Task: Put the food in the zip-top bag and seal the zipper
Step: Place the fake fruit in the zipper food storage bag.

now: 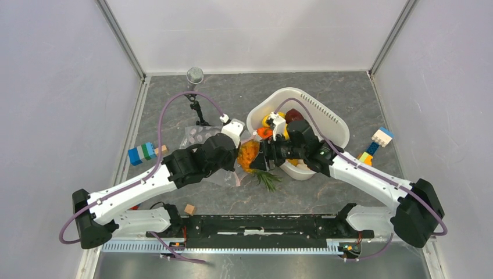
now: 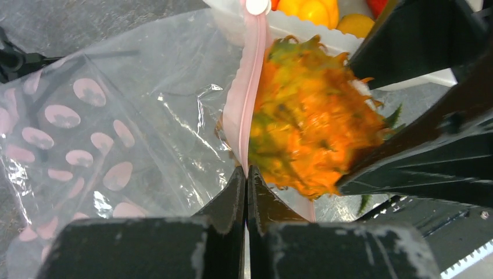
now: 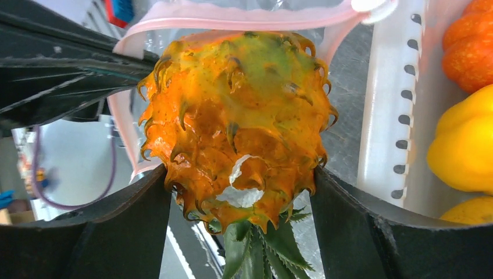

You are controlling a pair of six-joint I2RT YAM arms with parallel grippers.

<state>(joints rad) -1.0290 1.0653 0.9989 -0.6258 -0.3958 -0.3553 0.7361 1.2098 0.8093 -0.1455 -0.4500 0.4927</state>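
- Top view: pineapple (image 1: pixel 249 154) at the zip-top bag (image 1: pixel 197 136) mouth, 8 o'clock from the tub (image 1: pixel 325 107).
- Left wrist: left end effector (image 2: pixel 247 174) closed on the zipper (image 2: pixel 251 87).
- Right wrist: right end effector (image 3: pixel 238 186) grips the pineapple; spikes may snag the zipper.

Zip-top bag (image 1: pixel 195 135) mostly hidden beneath left arm (image 1: pixel 174 168).

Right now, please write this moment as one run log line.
left pincer: shut on zipper | right pincer: gripping toy pineapple at zip-top bag mouth | white tub: yellow pepper inside
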